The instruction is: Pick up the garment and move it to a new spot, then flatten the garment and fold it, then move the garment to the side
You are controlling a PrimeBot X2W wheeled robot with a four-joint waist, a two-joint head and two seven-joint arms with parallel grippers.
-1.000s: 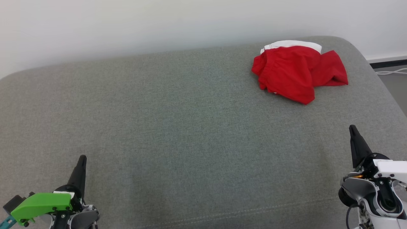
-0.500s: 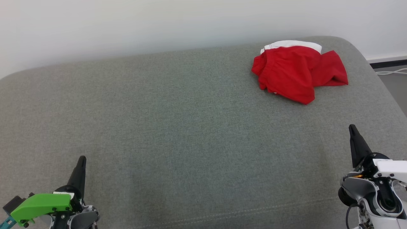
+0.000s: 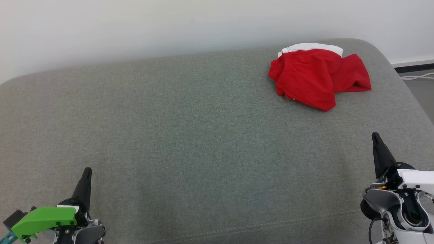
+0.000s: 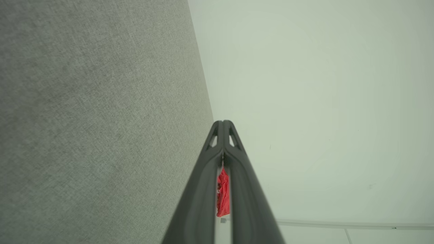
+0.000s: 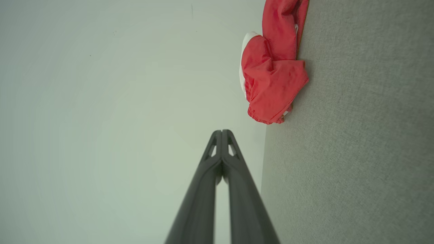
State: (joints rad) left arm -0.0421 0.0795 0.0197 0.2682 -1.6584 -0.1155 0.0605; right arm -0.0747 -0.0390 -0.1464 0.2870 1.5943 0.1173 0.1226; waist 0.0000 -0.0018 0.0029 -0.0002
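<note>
Left gripper and right gripper low at the near corners, both pinched tight, nothing in them. Red garment bunched up on the far right of the grey cushion, well apart from both, nearer the right one. White edge plain from the head; from the left wrist, just a thin red strip behind the fingers, rest hidden.

Clothing: one red garment
Tools: two, left tool, right tool
Seating: one grey cushion
Wiring: one white cable
</note>
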